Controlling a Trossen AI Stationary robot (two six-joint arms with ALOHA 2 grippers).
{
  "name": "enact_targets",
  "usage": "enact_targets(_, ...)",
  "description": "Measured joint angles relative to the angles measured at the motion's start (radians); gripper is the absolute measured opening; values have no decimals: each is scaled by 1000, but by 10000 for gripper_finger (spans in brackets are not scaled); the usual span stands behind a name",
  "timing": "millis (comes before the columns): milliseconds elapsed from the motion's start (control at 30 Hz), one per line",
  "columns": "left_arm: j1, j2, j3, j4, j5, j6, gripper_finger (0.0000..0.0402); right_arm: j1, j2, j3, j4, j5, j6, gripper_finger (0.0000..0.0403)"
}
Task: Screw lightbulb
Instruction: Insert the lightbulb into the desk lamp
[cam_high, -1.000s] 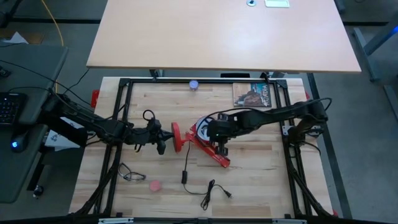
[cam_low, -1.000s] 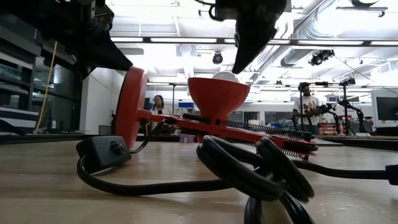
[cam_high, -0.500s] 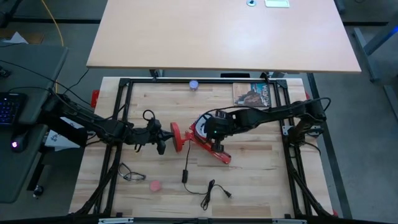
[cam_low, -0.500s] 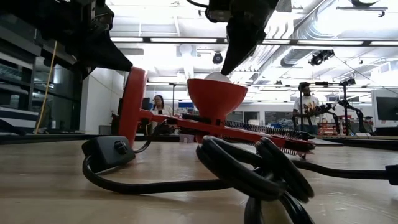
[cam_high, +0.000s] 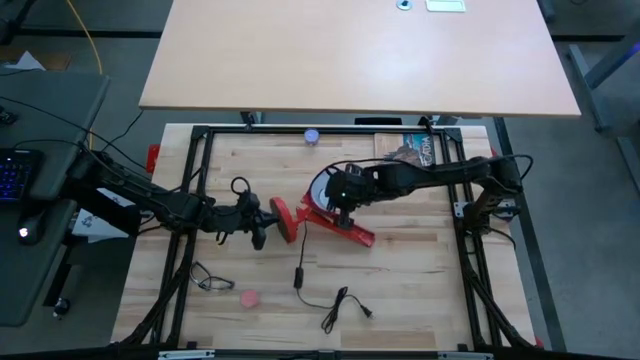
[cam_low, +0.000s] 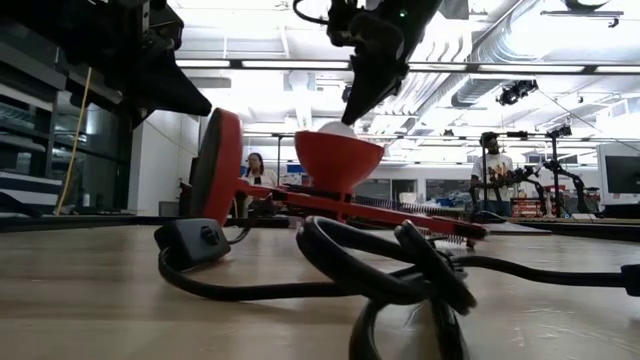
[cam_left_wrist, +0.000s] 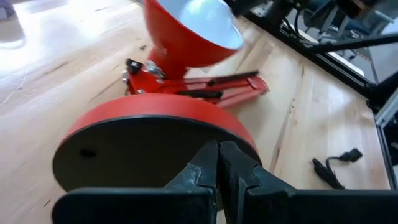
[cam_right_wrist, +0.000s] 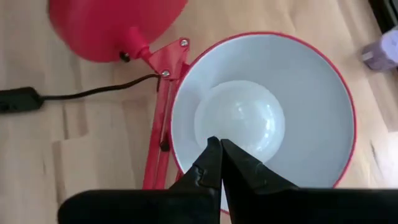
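Note:
A red desk lamp lies on the table. Its round base (cam_high: 283, 220) stands on edge, and its cone shade (cam_high: 318, 190) opens upward. The frosted white lightbulb (cam_right_wrist: 239, 121) sits inside the shade and peeks over the rim in the low view (cam_low: 335, 128). My right gripper (cam_right_wrist: 220, 149) is shut and comes down into the shade onto the bulb. My left gripper (cam_left_wrist: 218, 155) is shut at the base's dark underside (cam_left_wrist: 137, 162), on the base's left side in the high view (cam_high: 265, 225). My left gripper's shut fingertips (cam_left_wrist: 211, 152) meet the dark underside of the lamp base near its upper edge, coming level from the table's left. The base stands on its rim on the table. My right gripper's shut fingertips (cam_low: 348, 115) rest on the bulb's rounded top (cam_right_wrist: 217, 134), slanting down from the right. The bulb sits in the shade's middle.
The lamp's black cord with its switch (cam_high: 298, 283) and plug (cam_high: 345, 305) lies near the front. A pink round thing (cam_high: 249, 298), a small black cable (cam_high: 205, 278), a lavender round thing (cam_high: 312, 136) and a picture card (cam_high: 408, 152) lie around. People stand in the room behind (cam_low: 490, 165).
My right gripper has gone toward the table's far and left edges, staying at the bulb. The lamp's shade and spring arm have swung toward the far edge, pivoting about the base, which stays by my left gripper. The cord has slid along.

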Motion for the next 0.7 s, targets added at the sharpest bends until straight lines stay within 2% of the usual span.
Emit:
enact_targets(200, -1, 0, 0, 0, 45, 30, 0, -39, 0, 0, 7, 8, -11, 0)
enact_targets(700, -1, 0, 0, -38, 47, 82, 0, -88, 0, 0, 119, -18, -11, 0)
